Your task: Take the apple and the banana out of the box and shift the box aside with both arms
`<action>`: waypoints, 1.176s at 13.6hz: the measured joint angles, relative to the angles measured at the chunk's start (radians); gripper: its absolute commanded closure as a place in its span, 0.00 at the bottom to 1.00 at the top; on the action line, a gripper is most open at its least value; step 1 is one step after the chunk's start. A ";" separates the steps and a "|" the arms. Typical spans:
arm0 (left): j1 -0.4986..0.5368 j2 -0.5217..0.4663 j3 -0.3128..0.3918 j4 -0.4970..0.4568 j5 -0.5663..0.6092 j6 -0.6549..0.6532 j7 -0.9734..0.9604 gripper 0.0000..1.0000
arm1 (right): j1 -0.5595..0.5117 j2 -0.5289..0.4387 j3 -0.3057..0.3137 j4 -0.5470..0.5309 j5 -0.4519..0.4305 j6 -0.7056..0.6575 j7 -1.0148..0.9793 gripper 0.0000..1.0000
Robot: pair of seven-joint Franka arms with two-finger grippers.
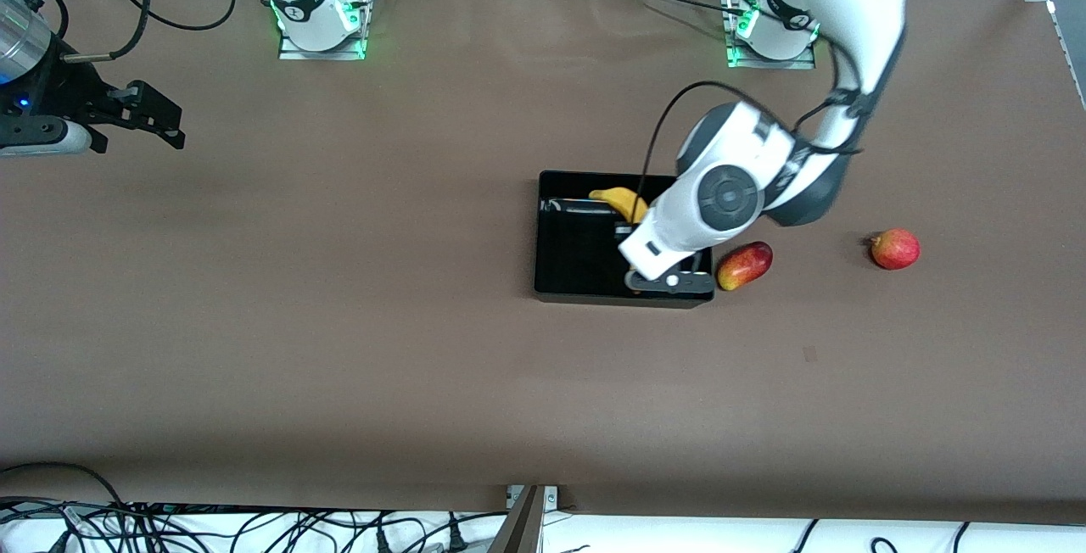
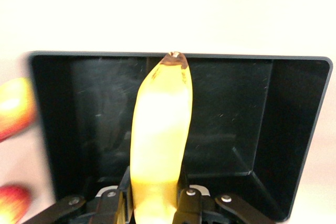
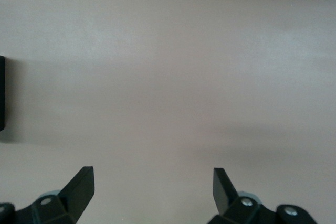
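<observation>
The left gripper (image 2: 156, 203) hangs over the black box (image 1: 560, 282), its jaws pinching the banana (image 2: 160, 145) near one end, so that the fruit runs out from between the fingers and its dark-tipped free end points toward the box wall ahead of the jaws. In the front view the banana (image 1: 624, 201) shows only as a yellow curve beside the left arm's wrist, over the part of the box that lies farther from the front camera. The box interior fills the space ahead of and beneath the jaws in the left wrist view (image 2: 252, 119); whether the banana touches the box floor cannot be told. An elongated red-and-yellow fruit (image 1: 745, 265) lies on the table just beside the box wall, toward the left arm's end of the table, and a round red apple (image 1: 895, 248) lies well apart from it, farther toward that same end. The right gripper (image 3: 153, 187) waits over bare brown table (image 1: 339, 324) at the right arm's end, well apart from the box, its jaws spread wide with nothing between them; only a dark edge of the box (image 3: 2, 93) shows off to one side of its fingers.
</observation>
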State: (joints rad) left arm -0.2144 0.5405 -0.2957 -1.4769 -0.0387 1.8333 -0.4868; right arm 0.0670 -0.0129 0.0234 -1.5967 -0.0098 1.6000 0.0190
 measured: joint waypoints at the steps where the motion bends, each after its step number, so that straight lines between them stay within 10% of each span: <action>1: 0.023 -0.012 0.006 0.022 0.000 -0.070 0.002 1.00 | 0.000 0.000 0.000 0.000 0.000 0.000 0.000 0.00; 5: 0.199 0.001 0.023 0.027 0.162 -0.244 0.165 1.00 | 0.000 0.000 0.000 0.000 0.000 0.000 0.000 0.00; 10: 0.372 0.133 0.027 -0.013 0.303 -0.121 0.471 1.00 | 0.000 0.000 0.000 0.000 0.000 0.000 0.000 0.00; 11: 0.408 0.159 0.028 -0.027 0.304 -0.056 0.531 0.87 | 0.000 0.000 0.000 0.000 0.000 0.000 0.000 0.00; 13: 0.469 0.193 0.028 -0.072 0.304 0.058 0.621 0.07 | 0.000 0.000 0.000 0.000 0.000 0.000 0.000 0.00; 16: 0.483 0.197 0.019 -0.097 0.304 0.091 0.646 0.00 | 0.000 0.000 0.000 0.000 0.000 0.000 0.000 0.00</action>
State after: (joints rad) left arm 0.2683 0.7379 -0.2768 -1.5737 0.2656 1.9247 0.1596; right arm 0.0670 -0.0129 0.0234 -1.5966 -0.0099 1.6002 0.0190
